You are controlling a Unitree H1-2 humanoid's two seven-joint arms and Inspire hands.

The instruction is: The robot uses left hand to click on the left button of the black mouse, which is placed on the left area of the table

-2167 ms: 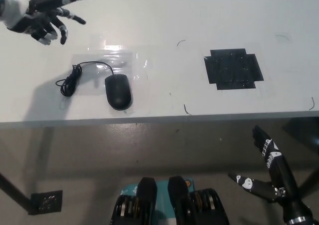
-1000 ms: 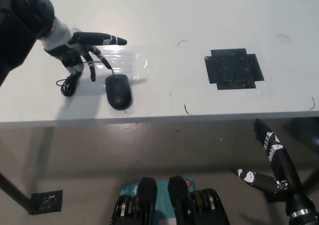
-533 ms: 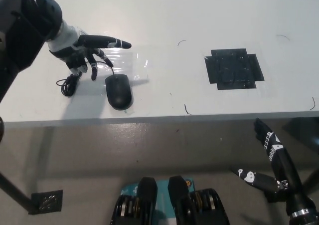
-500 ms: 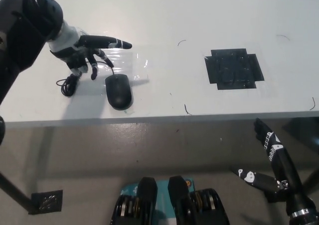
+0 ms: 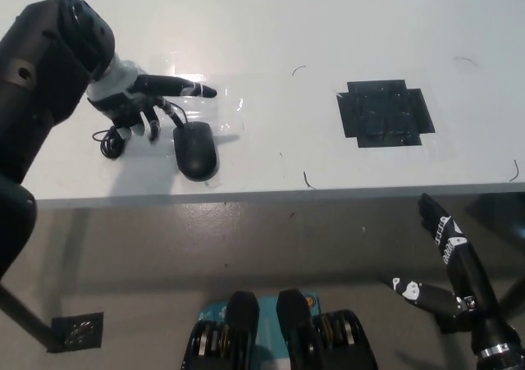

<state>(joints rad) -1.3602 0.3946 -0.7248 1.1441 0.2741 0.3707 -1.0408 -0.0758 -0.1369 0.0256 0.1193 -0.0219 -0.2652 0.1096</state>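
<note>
Head view: left hand point(image 5: 141, 103), fingers spread and holding nothing, has one fingertip on the black mouse's left button.

The table point(image 5: 344, 25) is bright and white. Shiny glare sits on clear plastic point(image 5: 215, 99) just past the left hand point(image 5: 135, 99). A soft grey shadow lies under the hand. The hand looks maybe slightly blurry.

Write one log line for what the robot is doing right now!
left hand: open, fingertip on black mouse's left button | right hand: open, resting below table edge
</note>
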